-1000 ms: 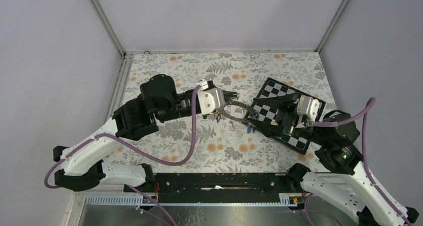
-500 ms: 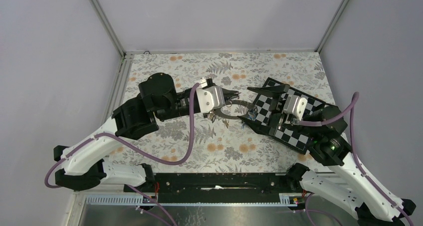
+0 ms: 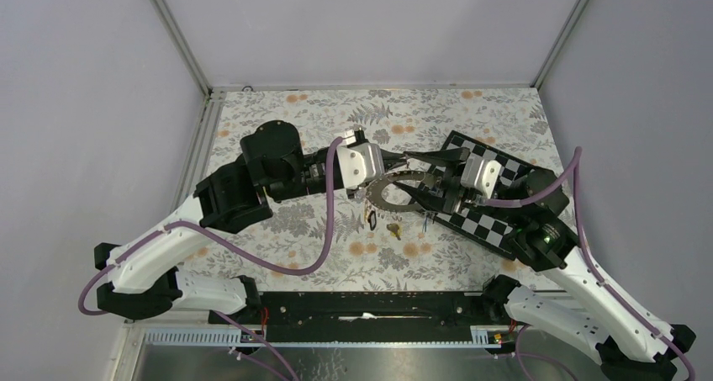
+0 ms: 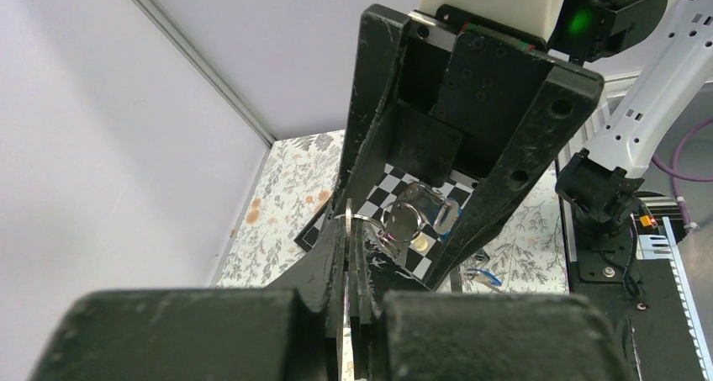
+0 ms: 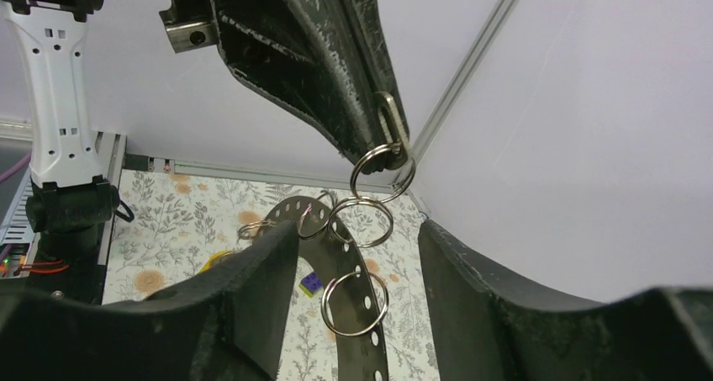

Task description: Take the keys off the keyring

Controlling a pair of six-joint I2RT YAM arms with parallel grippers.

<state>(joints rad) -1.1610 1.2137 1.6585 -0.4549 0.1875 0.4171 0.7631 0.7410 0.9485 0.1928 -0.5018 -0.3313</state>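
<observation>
Floral table [image 3: 277,120] with checkerboard [image 3: 483,230]

One keyring [image 5: 349,263], a flat grey perforated band. Four split rings [image 5: 361,221] show clearly in the right wrist view; a fifth, half hidden, is uncertain. Two keys [image 3: 372,219] can be counted from above, one black-headed and one yellow; any others are too small to tell. One checkerboard [image 3: 492,232] toward the right edge. One purple-and-green block [image 5: 309,284].
</observation>
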